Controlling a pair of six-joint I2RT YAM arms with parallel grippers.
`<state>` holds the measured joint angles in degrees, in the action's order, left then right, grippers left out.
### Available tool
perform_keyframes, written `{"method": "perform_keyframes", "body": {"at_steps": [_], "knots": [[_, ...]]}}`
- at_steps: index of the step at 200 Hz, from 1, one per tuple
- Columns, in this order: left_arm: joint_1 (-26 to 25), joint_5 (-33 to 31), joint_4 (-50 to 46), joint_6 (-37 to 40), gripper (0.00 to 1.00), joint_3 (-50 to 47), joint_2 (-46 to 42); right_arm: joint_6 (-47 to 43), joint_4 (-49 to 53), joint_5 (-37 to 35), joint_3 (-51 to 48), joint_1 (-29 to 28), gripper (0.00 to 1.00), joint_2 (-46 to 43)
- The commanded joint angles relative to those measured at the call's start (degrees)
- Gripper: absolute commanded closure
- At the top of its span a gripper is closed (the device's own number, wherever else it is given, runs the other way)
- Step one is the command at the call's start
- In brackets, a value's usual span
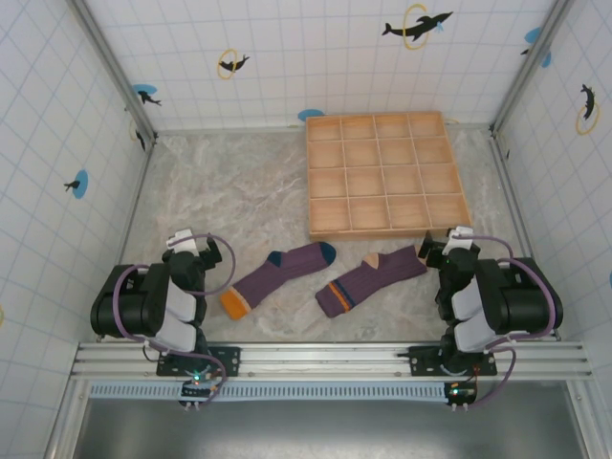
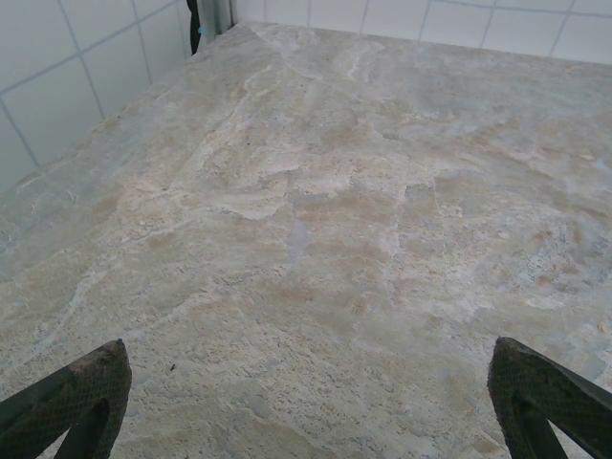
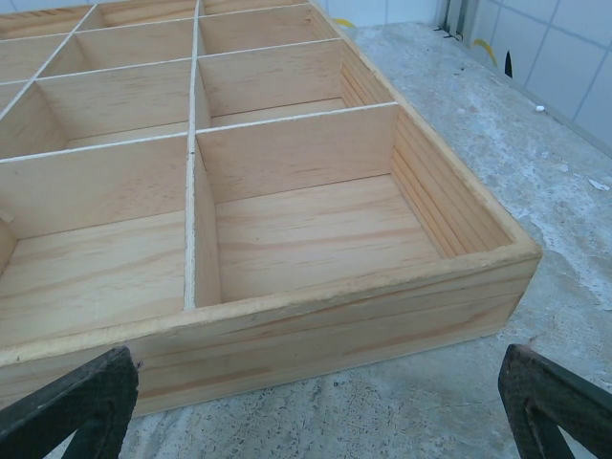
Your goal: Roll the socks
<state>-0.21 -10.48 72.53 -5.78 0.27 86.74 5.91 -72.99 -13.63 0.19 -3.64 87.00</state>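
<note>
Because rolling is not yet begun, orange-cuffed sock (image 1: pixel 277 275) and striped sock (image 1: pixel 371 279) lie flat; left gripper (image 1: pixel 191 239), right gripper (image 1: pixel 449 241) spread, empty.

The top external camera looks steeply down from above and behind the arm bases, taking in the whole table (image 1: pixel 229 191), with the wooden tray (image 1: pixel 387 232) at upper right. The left wrist camera sits low behind the spread left gripper (image 2: pixel 306 346), skimming bare tabletop toward the wall at upper left. The right wrist camera, behind the spread right gripper (image 3: pixel 316 353), closely faces the tray's corner, which the overhead shares.
</note>
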Motion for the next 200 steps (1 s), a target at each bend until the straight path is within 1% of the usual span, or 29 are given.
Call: {"method": "perform_keyframes", "body": {"at_steps": [1, 18, 26, 29, 40, 56, 70, 88, 99, 110, 113, 118, 125, 146, 161, 168, 182, 200], "knots": [[0.64, 0.93, 1.56, 1.1, 0.02, -0.6, -0.07, -0.38, 0.28, -0.12, -0.71, 0.43, 0.0, -0.3], [0.59, 0.92, 1.75, 1.11, 0.03, -0.67, -0.1, -0.55, -0.06, -0.23, -0.81, 0.34, 0.0, -0.49], [0.64, 0.72, 2.18, 1.14, 0.03, -0.38, -0.35, -0.68, 1.2, -0.91, -0.25, 0.18, 0.0, -1.17], [0.65, 0.74, 0.88, 1.04, 0.03, 0.08, -0.62, -0.66, 2.17, -1.25, 0.04, 0.02, 0.0, -1.59], [0.54, 1.16, -10.29, 1.33, 0.03, 3.84, -3.68, -0.56, 7.59, -2.74, 1.7, -0.46, 0.0, -3.83], [0.51, 1.45, -25.86, 0.81, 0.02, 11.92, -6.63, -1.31, 15.58, -6.43, 4.38, -2.1, 0.0, -7.88], [0.54, 2.04, -38.62, -1.48, 0.02, 19.09, -7.83, -1.41, 23.45, -11.77, 6.77, -4.86, 0.0, -12.15], [0.38, 1.89, -50.72, -6.22, 0.02, 26.31, -8.83, -2.44, 32.01, -19.19, 9.08, -10.64, 0.0, -17.71], [0.21, 1.74, -56.87, -8.91, 0.02, 29.58, -9.81, -3.1, 37.14, -21.91, 10.47, -14.7, 0.0, -20.76], [-0.64, 2.53, -62.27, -9.16, 0.03, 31.82, -11.32, -3.5, 42.02, -24.26, 11.5, -18.88, 0.0, -24.11], [-0.85, 2.63, -63.65, -10.96, 0.03, 32.29, -11.71, -3.57, 42.84, -25.02, 11.56, -20.19, 0.0, -24.93], [-1.4, 3.06, -65.74, -11.58, 0.03, 33.02, -12.38, -3.19, 44.26, -26.28, 11.66, -22.21, 0.0, -26.38], [-1.99, 4.3, -68.47, -12.32, 0.03, 34.02, -13.04, -1.94, 46.41, -26.3, 12.16, -24.4, 0.0, -28.39], [-3.94, 7.59, -77.54, -16.4, 0.03, 36.98, -14.88, 4.32, 59.56, -23.12, 16.16, -30.25, 0.0, -32.89], [-5.96, 9.99, -82.69, -19.63, 0.03, 38.15, -16.79, 7.52, 66.94, -25.1, 18.97, -36.22, 0.0, -34.17], [-7.35, 10.4, -84.65, -21.05, 0.03, 38.63, -17.96, 9.71, 70.5, -24.56, 20.0, -39.17, 0.0, -34.55], [-10.48, 11.02, -87.51, -23.45, 0.03, 39.5, -20.3, 13.69, 72.68, -23.0, 20.85, -45.22, 0.0, -35.14], [-13.8, 12.59, -90.98, -26.33, 0.04, 40.83, -22.29, 16.66, 75.05, -27.36, 22.34, -54.36, 0.0, -33.67]]}}
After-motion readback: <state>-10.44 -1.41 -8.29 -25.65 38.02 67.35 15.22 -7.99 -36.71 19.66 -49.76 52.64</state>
